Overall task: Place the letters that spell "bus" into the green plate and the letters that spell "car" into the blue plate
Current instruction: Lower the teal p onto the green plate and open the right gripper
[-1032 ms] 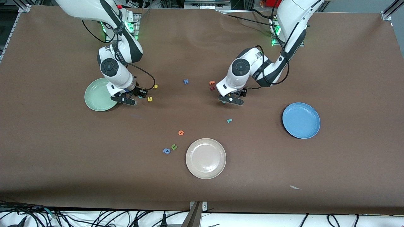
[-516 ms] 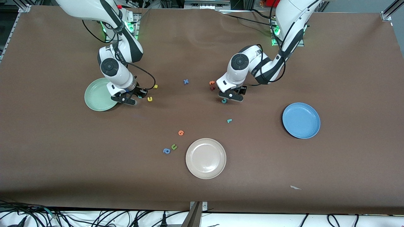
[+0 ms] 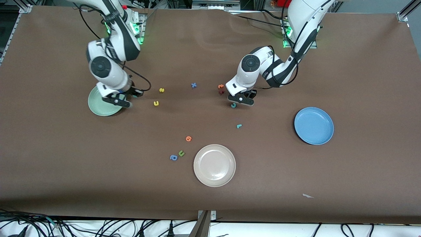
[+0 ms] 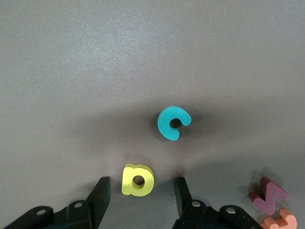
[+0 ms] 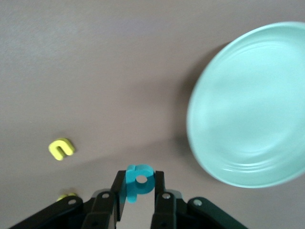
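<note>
My right gripper [image 5: 139,191] is clamped on the teal "b" [image 5: 138,182], aloft beside the green plate [image 5: 248,109] — a thin pinch that could slip short of the rim. My left gripper [image 4: 142,188], jaws apart, straddles the yellow "a" [image 4: 137,180] on the table — closing off-centre could flick it toward the teal "c" [image 4: 173,122].

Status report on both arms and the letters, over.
Right gripper shut on teal b, up beside green plate. Left gripper open around yellow a, teal c just ahead. Blue plate bare. Nothing in the way.

High front camera overlooks table [image 3: 210,204]; 2 wrist cameras look down close.
</note>
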Robot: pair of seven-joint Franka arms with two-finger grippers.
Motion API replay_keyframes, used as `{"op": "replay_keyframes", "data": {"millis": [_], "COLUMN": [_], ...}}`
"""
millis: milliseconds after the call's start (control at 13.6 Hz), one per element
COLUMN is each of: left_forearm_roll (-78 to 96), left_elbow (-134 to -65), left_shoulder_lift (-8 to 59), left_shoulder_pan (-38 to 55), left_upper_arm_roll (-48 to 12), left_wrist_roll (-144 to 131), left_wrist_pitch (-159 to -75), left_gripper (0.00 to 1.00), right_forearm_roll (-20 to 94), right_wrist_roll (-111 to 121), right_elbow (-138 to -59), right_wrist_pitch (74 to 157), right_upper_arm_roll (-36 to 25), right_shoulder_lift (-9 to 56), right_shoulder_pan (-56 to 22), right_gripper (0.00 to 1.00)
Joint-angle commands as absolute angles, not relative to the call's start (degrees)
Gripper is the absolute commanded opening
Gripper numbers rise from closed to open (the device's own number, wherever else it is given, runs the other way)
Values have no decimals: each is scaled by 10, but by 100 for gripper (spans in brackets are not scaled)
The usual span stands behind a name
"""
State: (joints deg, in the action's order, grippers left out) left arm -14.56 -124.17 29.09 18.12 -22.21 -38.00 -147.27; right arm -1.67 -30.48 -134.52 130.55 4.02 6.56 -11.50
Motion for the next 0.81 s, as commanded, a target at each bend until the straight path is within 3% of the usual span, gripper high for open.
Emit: {"op": "replay_keyframes", "data": {"millis": [0, 442, 737], "left_forearm_roll": [-165, -165, -165], "left_elbow": [-1258, -1259, -1260], "left_shoulder_lift": [273, 273, 274], "left_shoulder_pan": [180, 182, 182], "left_upper_arm_roll": [-223, -223, -222], "left_wrist_roll": [-403, -410, -413], "left_wrist_pitch": [-1477, -1479, -1487], "left_gripper": [53, 38, 30], "right_forearm_roll": [-20, -22, -22], "right_wrist_roll": [-194, -26, 11], "right_elbow": [-1345, -1346, -1346], "right_wrist_pitch": [1283, 1338, 1360], "right_upper_arm_roll": [-31, -137, -156], "right_shoulder_lift": [61, 129, 156], "right_shoulder_pan": [-113, -107, -107], "right_gripper": [0, 0, 4]}}
